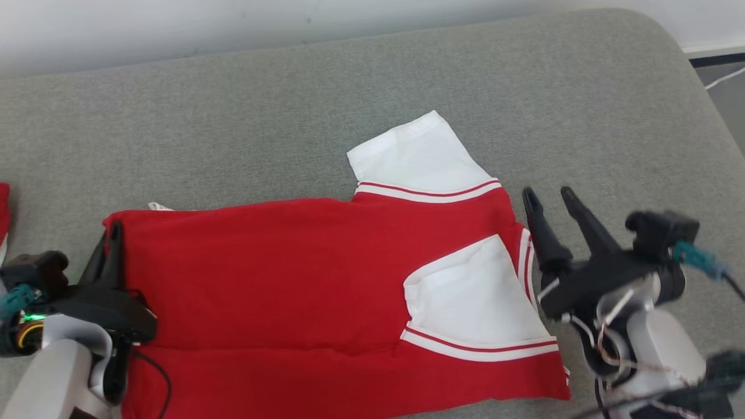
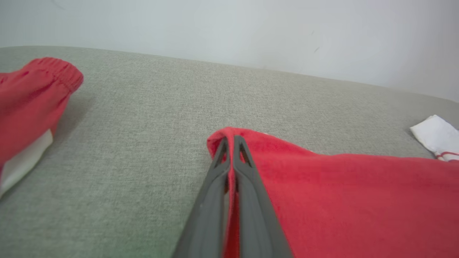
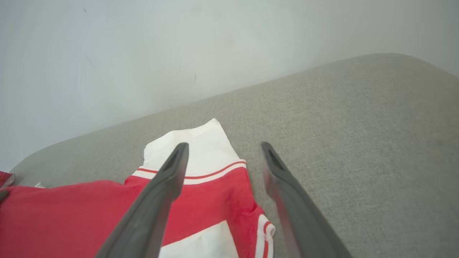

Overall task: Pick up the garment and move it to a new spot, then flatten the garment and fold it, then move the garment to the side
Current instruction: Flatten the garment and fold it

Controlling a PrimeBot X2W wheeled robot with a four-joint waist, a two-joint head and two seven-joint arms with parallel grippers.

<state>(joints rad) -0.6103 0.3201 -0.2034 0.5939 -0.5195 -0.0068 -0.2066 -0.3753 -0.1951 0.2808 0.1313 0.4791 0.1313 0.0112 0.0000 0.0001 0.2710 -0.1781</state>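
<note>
A red garment (image 1: 279, 273) with white, red-striped sleeves lies spread on the grey cushion (image 1: 372, 105). One sleeve (image 1: 416, 157) points toward the back, the other (image 1: 471, 297) is folded over the red body. My left gripper (image 1: 113, 230) is shut on the garment's far left corner (image 2: 229, 134); red cloth shows pinched between its fingers (image 2: 247, 168) in the left wrist view. My right gripper (image 1: 550, 198) is open and hovers just off the garment's right edge, with the shoulder edge (image 3: 229, 200) of the garment between and below its fingers (image 3: 172, 172).
Another red piece of cloth (image 2: 32, 96) with an elastic hem lies on the cushion to the left of the garment (image 1: 3, 212). A pale wall (image 1: 233, 23) runs behind the cushion. The cushion's rounded right edge (image 1: 698, 93) drops toward the floor.
</note>
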